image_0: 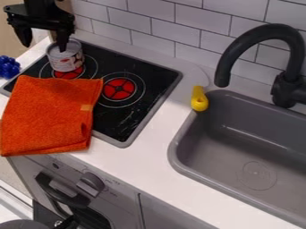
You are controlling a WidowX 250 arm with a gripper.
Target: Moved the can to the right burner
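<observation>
At the upper left my gripper hangs open, its two fingers well apart. The can, silver with a pale label, stands upright on the left burner at the back of the black stove. One fingertip overlaps the can's top rim; whether it dips inside cannot be told. The other finger is off to the can's left. The right burner has a red centre and carries nothing.
An orange cloth covers the stove's front left part. Blue grapes lie left of the stove. A yellow object rests by the grey sink's rim, near the black faucet. Tiled wall behind.
</observation>
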